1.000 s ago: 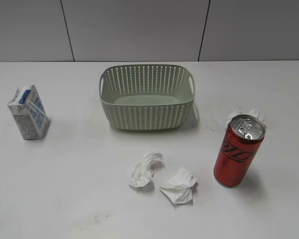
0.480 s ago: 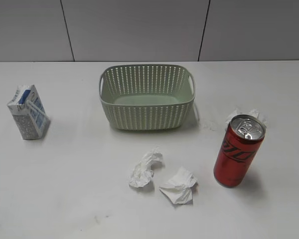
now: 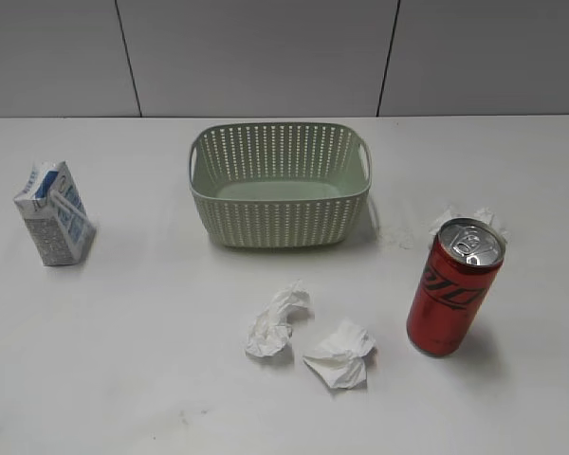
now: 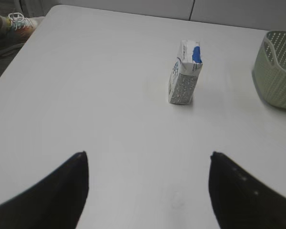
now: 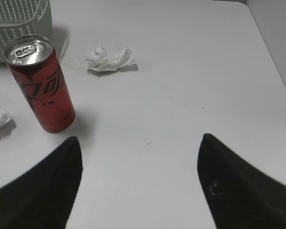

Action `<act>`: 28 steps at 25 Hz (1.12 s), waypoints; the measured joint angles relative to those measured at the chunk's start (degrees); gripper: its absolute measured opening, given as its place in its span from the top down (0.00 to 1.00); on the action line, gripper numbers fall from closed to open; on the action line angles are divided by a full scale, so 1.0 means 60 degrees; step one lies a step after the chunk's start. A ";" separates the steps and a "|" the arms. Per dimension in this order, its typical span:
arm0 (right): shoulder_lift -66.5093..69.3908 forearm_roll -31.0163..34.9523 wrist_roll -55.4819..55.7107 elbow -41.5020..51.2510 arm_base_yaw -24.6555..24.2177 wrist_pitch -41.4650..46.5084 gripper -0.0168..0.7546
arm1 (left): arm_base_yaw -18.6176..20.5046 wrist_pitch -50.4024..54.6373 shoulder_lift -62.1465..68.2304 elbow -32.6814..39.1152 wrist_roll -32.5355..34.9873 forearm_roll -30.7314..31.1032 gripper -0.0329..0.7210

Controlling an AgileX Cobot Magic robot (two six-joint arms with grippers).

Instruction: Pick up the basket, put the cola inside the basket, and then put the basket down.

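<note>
We see basket (image 3: 280, 185) at table (image 3: 152, 379) centre-back, empty; cola (image 3: 453, 287) upright, front-right of it, apart. Left gripper (image 4: 148, 191) and right gripper (image 5: 139, 183): fingers spread wide, holding nothing.

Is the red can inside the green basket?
No, the cola stands upright on the table, out in front and to the right of the basket, which holds nothing.
</note>
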 joint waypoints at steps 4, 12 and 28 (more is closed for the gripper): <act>0.0000 0.0000 0.0000 0.0000 0.0000 0.0000 0.22 | 0.0000 -0.0984 0.0986 -0.0252 0.0000 -0.0060 0.16; 0.0000 0.0000 0.0000 0.0000 0.0000 0.0000 0.22 | 0.0000 -0.3845 0.5406 -0.1691 0.0163 -0.0741 0.17; 0.0000 0.0000 0.0000 0.0000 0.0000 0.0000 0.22 | -0.2399 -0.1078 1.4597 -0.9387 0.0157 -0.1288 0.20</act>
